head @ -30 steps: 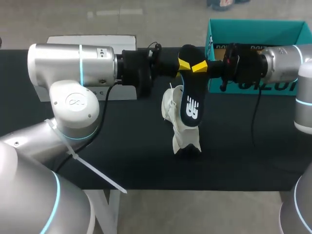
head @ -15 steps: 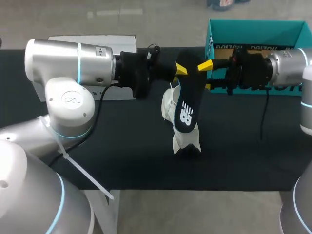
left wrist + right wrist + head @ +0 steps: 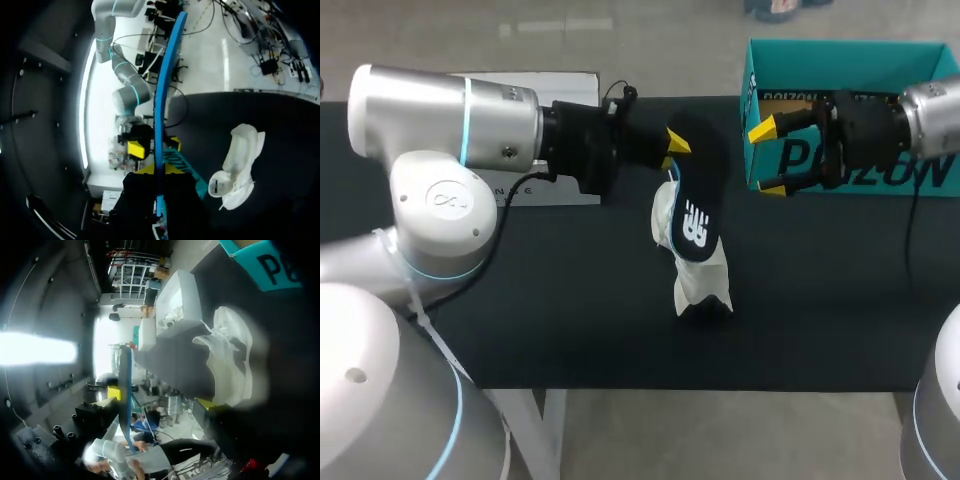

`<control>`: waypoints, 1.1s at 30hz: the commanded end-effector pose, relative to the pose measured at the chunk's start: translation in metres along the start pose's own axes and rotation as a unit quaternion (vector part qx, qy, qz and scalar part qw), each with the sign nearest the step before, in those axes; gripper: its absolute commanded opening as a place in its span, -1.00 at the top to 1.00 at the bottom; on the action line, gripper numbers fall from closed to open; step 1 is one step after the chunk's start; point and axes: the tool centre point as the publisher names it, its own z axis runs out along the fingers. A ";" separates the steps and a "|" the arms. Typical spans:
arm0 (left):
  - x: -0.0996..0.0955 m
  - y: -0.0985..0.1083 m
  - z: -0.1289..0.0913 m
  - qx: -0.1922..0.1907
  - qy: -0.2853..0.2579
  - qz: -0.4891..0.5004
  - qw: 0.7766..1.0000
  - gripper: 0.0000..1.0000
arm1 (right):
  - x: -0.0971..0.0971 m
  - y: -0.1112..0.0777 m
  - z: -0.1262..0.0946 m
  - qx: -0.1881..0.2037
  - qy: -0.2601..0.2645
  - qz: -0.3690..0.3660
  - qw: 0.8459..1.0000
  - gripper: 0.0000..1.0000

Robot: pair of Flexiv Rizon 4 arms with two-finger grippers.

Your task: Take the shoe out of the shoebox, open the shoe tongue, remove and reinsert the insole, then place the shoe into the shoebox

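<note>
A black insole (image 3: 698, 215) with a white logo hangs over the table, and my left gripper (image 3: 670, 150) is shut on its upper end. In the left wrist view the insole (image 3: 165, 90) shows edge-on as a blue strip running out from between the fingers of that gripper (image 3: 157, 170). Below it the white shoe (image 3: 698, 280) rests on the black table. My right gripper (image 3: 770, 155) stands open and holds nothing, to the right of the insole and in front of the teal shoebox (image 3: 840, 60). In its own view the right gripper (image 3: 157, 399) faces the insole (image 3: 125, 390) and the shoe (image 3: 230, 360).
A white box (image 3: 535, 85) sits at the table's far left, partly behind my left arm. The black table (image 3: 570, 320) has bare cloth in front of the shoe and to both sides.
My right gripper has opened, let go of the insole and drawn back to the right toward the shoebox. The left gripper keeps the insole and has shifted slightly left.
</note>
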 end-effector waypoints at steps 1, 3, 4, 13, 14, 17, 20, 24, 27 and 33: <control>-0.004 -0.007 0.003 -0.004 0.018 -0.015 1.000 1.00 | 0.001 -0.003 0.000 -0.003 -0.004 0.001 1.000 -1.00; -0.006 -0.010 0.003 -0.004 0.016 -0.022 1.000 1.00 | -0.007 -0.005 0.003 0.008 -0.026 -0.004 1.000 -1.00; -0.007 -0.011 0.002 -0.007 0.015 -0.033 0.999 1.00 | -0.013 -0.006 0.001 0.013 -0.042 -0.003 0.999 -1.00; -0.007 -0.039 -0.018 0.014 0.053 -0.084 0.995 1.00 | -0.062 -0.003 -0.076 -0.025 -0.111 0.048 0.992 -1.00; -0.004 -0.041 -0.019 0.016 0.059 -0.082 0.995 1.00 | -0.065 -0.003 -0.085 -0.035 -0.117 0.048 0.991 -1.00; 0.004 -0.046 -0.023 0.010 0.062 -0.094 0.994 1.00 | -0.070 -0.002 -0.107 -0.055 -0.130 0.042 0.989 -1.00; 0.014 -0.052 -0.025 0.005 0.064 -0.110 0.992 1.00 | -0.074 -0.002 -0.124 -0.072 -0.149 0.030 0.986 -1.00; 0.024 -0.060 -0.026 0.003 0.069 -0.127 0.989 1.00 | -0.072 -0.005 -0.146 -0.096 -0.173 0.002 0.980 -1.00; 0.030 -0.063 -0.027 0.001 0.068 -0.138 0.988 1.00 | -0.068 -0.008 -0.158 -0.111 -0.180 -0.011 0.977 -1.00; 0.037 -0.064 -0.029 -0.002 0.078 -0.147 0.986 1.00 | -0.064 -0.012 -0.170 -0.126 -0.193 -0.012 0.973 -1.00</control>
